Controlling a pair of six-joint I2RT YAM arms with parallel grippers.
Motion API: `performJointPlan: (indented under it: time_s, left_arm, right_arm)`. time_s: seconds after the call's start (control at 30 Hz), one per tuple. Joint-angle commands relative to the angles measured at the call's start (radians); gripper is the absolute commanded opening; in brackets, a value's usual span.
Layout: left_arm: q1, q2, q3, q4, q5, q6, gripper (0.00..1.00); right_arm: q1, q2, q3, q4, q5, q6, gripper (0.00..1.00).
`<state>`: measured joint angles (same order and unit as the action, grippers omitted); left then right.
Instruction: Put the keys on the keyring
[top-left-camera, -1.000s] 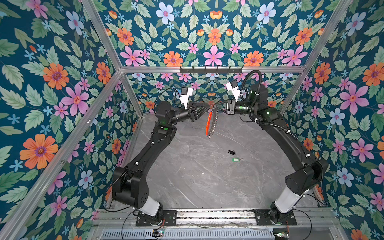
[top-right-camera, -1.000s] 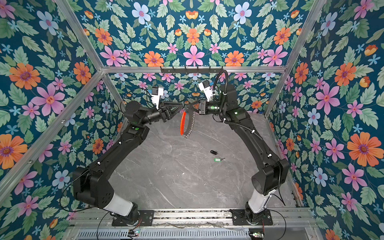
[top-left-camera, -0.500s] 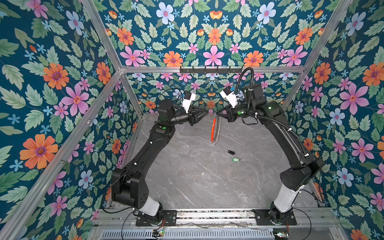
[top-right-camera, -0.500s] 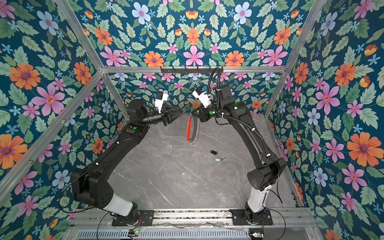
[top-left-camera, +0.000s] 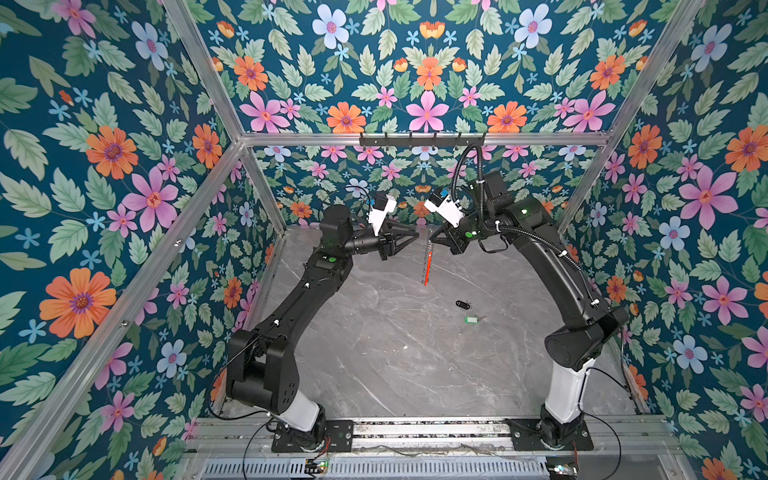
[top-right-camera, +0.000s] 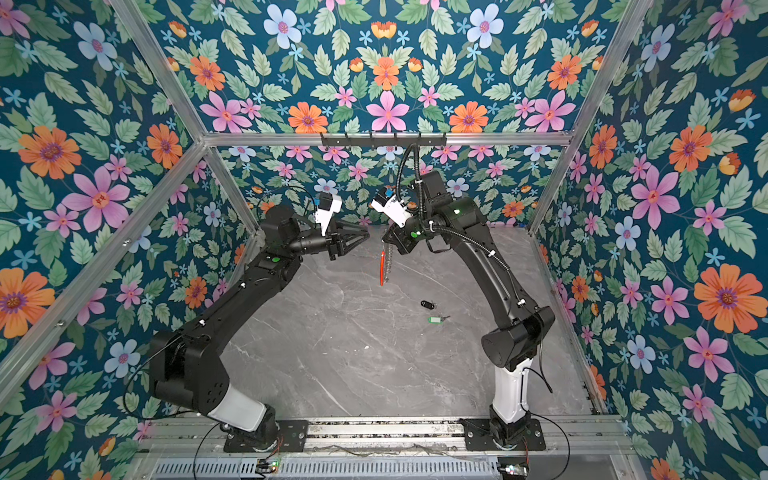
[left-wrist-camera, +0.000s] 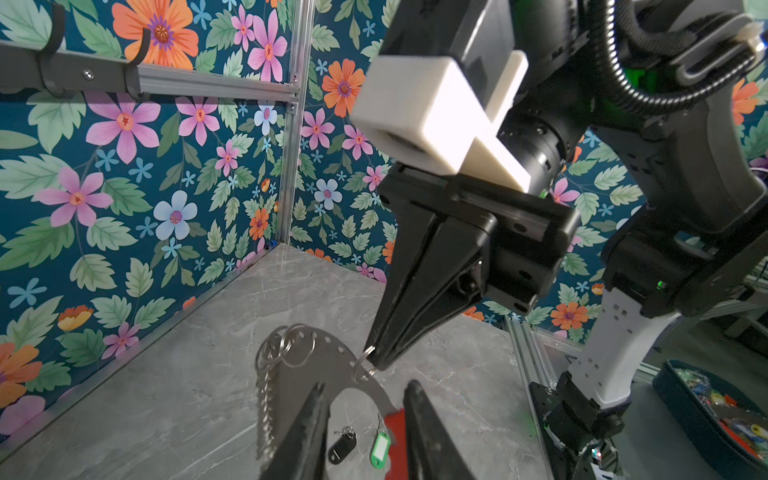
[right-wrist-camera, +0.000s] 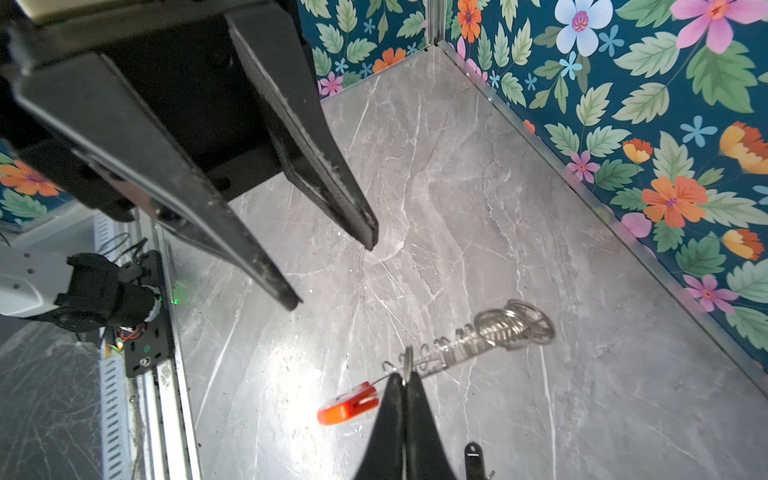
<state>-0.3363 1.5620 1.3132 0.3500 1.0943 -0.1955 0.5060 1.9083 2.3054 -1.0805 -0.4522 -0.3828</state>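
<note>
Pinched aloft at far centre by one silver split ring (left-wrist-camera: 362, 362) in the closed right gripper (left-wrist-camera: 376, 360): large flat grey metal keyring (top-left-camera: 427, 266) with red-orange arc, dangling edge-on, probably to leave its rings free. Just left, half-open empty left gripper (right-wrist-camera: 332, 268). Nearer and rightward on the grey marble table (top-left-camera: 374, 365), untouched: black oval-fob key (top-left-camera: 462, 305), green white-labelled key (top-left-camera: 471, 319). Key blades too small to discern.

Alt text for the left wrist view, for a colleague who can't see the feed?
The right gripper pinches one split ring on the grey keyring, holding it above the marble table. The open left gripper faces it, empty; the black-fob key and green-tag key lie side by side on the table beyond.
</note>
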Motion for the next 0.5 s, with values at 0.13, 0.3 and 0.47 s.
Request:
performJointPlan:
  time_s: [0.13,0.3,0.47]
  left_arm:
    - [-0.026,0.022,0.003,-0.007,0.036,0.150,0.33]
    - [-0.048,0.052,0.068,-0.160,0.048,0.270,0.33]
    - [-0.048,0.071,0.098,-0.170,0.061,0.274,0.32]
  right_arm:
    - [0.014,0.006,0.018,-0.033,0.038,-0.087,0.00]
    - [0.023,0.028,0.051,-0.062,0.023,-0.090,0.00]
    - [0.027,0.032,0.054,-0.065,0.021,-0.091,0.00]
